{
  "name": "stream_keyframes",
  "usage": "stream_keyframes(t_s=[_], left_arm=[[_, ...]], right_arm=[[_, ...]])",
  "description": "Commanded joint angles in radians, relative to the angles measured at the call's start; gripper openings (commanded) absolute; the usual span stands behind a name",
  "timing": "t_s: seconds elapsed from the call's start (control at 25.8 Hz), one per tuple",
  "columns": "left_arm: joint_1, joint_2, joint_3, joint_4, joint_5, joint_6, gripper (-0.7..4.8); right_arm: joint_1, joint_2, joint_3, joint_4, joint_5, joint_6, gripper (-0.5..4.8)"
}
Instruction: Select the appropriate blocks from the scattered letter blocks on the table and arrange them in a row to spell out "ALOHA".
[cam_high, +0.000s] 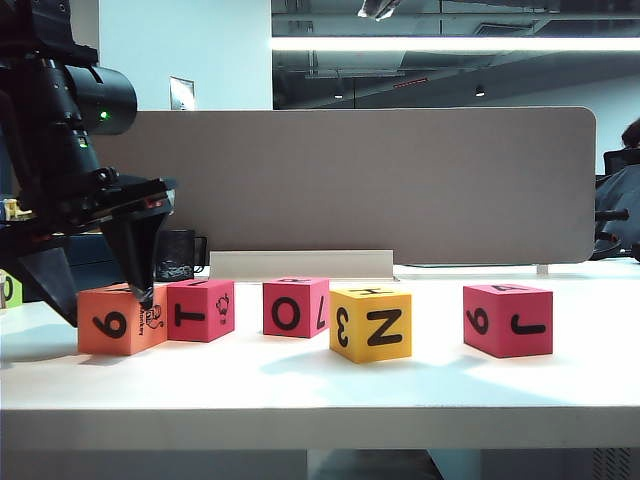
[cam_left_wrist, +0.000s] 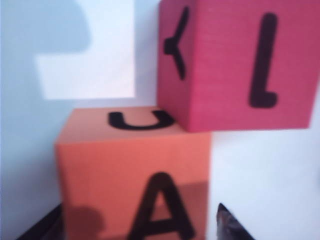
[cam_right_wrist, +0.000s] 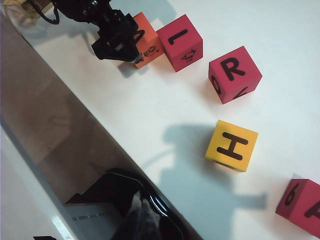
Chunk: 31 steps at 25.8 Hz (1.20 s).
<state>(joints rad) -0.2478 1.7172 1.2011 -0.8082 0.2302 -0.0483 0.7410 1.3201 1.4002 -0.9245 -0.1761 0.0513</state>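
At far left of the wide white matte desk (cam_high: 320, 385), the left gripper (cam_high: 105, 285) stands around the orange foam cube (cam_high: 118, 320), jaws spread wide w/ dark fingertips down either side of it; nothing clamped, block sits on the desk. Left wrist view shows that cube's top reading "A", w/ the first pink-red foam cube (cam_left_wrist: 240, 62) showing "L" touching its far corner. The right gripper (cam_right_wrist: 142, 217) is shut and empty, hovering high over the desk's front edge, well apart from the blocks.

Step in hand, as I read it: seating or nudging the "A" block as start of the row. Beside the L block comes a second pink-red cube (cam_high: 296, 306) w/ "O" facing front, then the yellow foam cube (cam_high: 371, 322) w/ "H" on top, turned a bit askew and set fwd of the line, then a third pink-red cube (cam_high: 508, 319) well apart to the right, "A" on top per right wrist view.

Next move prob calls for squaring the orange block vs. the L block, then closing the gaps and straightening the yellow one.

Blocks look like soft matte foam w/ crisp edges, black printed letters, digits, small drawings; likely light and easy to pinch, may slide on the smooth top.
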Motion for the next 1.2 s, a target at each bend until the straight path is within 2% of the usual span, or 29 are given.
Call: stream_keyframes(t_s=[0.04, 0.08, 0.19, 0.58, 0.7, 1.2], left_arm=[[0.002, -0.003, 0.005, 0.0, -0.026, 0.014, 4.53], [0.002, -0.005, 0.006, 0.005, -0.042, 0.014, 4.79], [0.002, -0.005, 0.042, 0.0, -0.104, 0.018, 4.79], [-0.027, -0.005, 0.218, -0.019, -0.087, 0.04, 4.79], [-0.059, -0.001, 0.216, 0.01, -0.05, 0.041, 4.79], [-0.13, 0.09, 0.217, 0.068, -0.081, 0.068, 4.79]], right_arm=[[0.001, -0.003, 0.001, 0.008, 0.002, 0.001, -0.05], [0.001, -0.003, 0.001, 0.008, 0.002, 0.001, -0.05], [0.001, -0.003, 0.001, 0.008, 0.002, 0.001, -0.05], [0.001, -0.005, 0.007, -0.008, 0.025, 0.001, -0.05], [0.002, -0.004, 0.05, -0.046, 0.025, 0.001, -0.05], [0.008, -0.004, 0.097, -0.088, 0.047, 0.0, -0.05]])
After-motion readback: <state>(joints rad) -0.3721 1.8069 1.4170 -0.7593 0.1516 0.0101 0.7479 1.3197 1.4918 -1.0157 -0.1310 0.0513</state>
